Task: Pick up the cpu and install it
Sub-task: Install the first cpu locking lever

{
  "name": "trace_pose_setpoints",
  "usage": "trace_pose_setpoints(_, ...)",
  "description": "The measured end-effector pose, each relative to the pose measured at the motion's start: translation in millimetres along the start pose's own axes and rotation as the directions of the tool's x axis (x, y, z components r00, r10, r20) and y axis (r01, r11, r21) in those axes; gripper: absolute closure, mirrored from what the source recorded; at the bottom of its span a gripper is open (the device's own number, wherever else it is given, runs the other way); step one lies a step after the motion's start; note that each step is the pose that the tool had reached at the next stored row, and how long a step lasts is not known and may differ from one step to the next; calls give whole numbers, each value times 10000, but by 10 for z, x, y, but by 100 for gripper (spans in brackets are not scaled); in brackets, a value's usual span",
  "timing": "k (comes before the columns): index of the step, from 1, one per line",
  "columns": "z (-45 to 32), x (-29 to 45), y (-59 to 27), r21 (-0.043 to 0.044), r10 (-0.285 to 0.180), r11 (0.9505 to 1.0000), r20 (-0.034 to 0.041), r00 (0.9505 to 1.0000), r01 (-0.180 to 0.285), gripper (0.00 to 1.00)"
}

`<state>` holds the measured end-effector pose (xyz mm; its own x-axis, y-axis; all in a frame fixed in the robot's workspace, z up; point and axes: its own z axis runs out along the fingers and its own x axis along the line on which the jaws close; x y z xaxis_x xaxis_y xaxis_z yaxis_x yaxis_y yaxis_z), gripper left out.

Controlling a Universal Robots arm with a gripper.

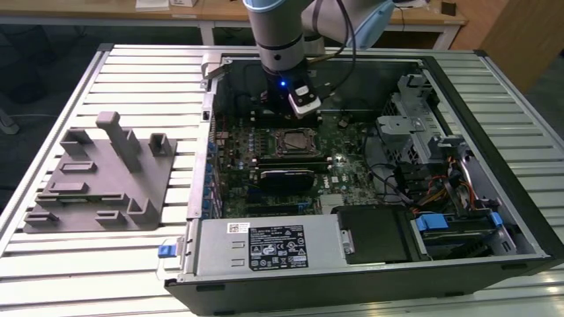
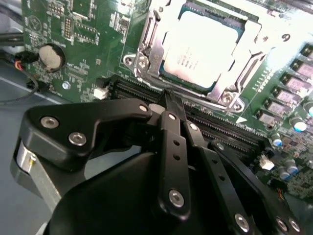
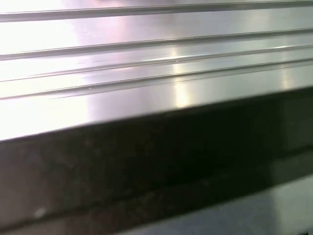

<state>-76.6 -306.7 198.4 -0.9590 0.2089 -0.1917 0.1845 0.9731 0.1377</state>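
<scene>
Second wrist view: the cpu point(image 2: 198, 49) lies seated in its socket frame point(image 2: 146, 58) on the motherboard point(image 2: 73, 44). The gripper point(image 2: 171, 100) hangs just beside it, fingers together, holding nothing. Judgement: keep the approach vertical and clear of the memory slots point(image 2: 220, 127).

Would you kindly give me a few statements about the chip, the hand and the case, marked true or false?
1. The cpu sits in its socket on the motherboard. True.
2. The hand holds the cpu. False: it grips nothing and its fingers are closed, short of the socket.
3. The grey plastic block lies inside the computer case. False: it rests on the slatted table, at the exterior view's left of the case.
4. The case's side is open, showing the motherboard. True.
5. The arm reaches into the case from above. True.
</scene>
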Motion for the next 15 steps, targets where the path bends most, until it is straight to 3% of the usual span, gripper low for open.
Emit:
trace_pose_setpoints(6, -78, -15, 11, 2, 0, 10000, -1, 10000, 0, 89)
trace_pose_setpoints(15, -82, -16, 11, 4, -1, 10000, -1, 10000, 1, 89)
